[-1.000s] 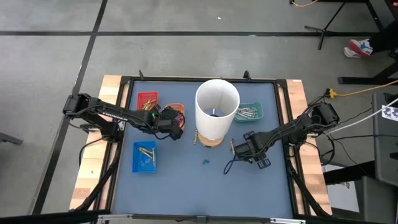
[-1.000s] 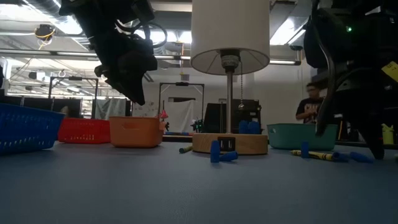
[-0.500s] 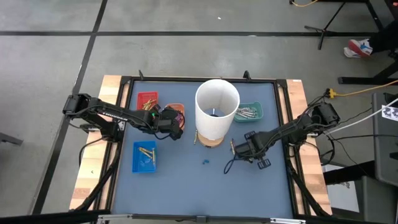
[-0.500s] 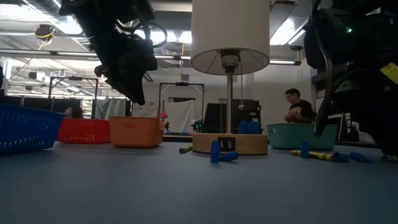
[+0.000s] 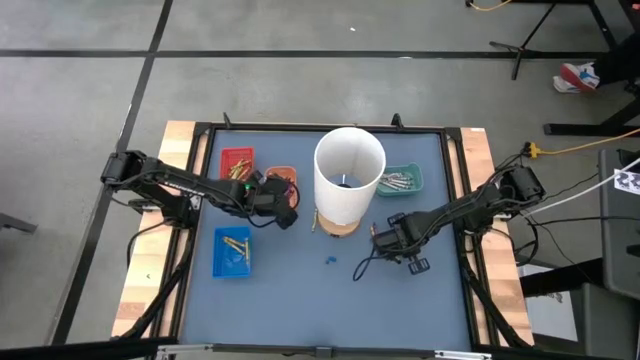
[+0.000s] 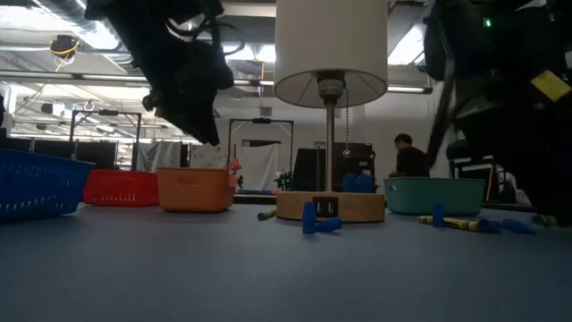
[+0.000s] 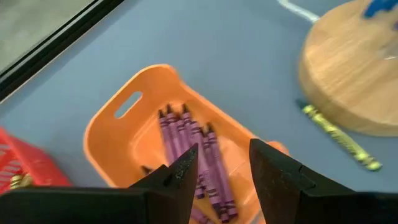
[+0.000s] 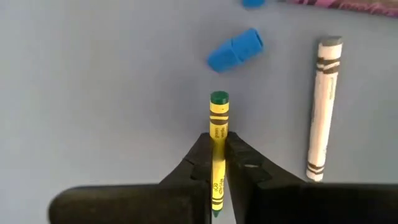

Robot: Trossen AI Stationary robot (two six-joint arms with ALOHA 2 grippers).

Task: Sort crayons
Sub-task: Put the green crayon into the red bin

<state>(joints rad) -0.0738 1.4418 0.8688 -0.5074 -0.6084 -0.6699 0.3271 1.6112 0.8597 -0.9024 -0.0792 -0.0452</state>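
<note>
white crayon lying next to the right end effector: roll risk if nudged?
Likely yes: the white crayon is a thin round stick lying flat on the smooth blue mat, so a sideways nudge probably rolls it. It looks stiff and light; the right end effector pinches a similar yellow crayon without bending it.

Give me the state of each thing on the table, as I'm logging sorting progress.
Right tool: shut on the yellow crayon.
Left tool: open, empty, above the orange tray.
Orange tray: holds purple crayons.
White crayon: loose on the table.
Lamp: upright.
Blue tray: holds crayons.
</note>
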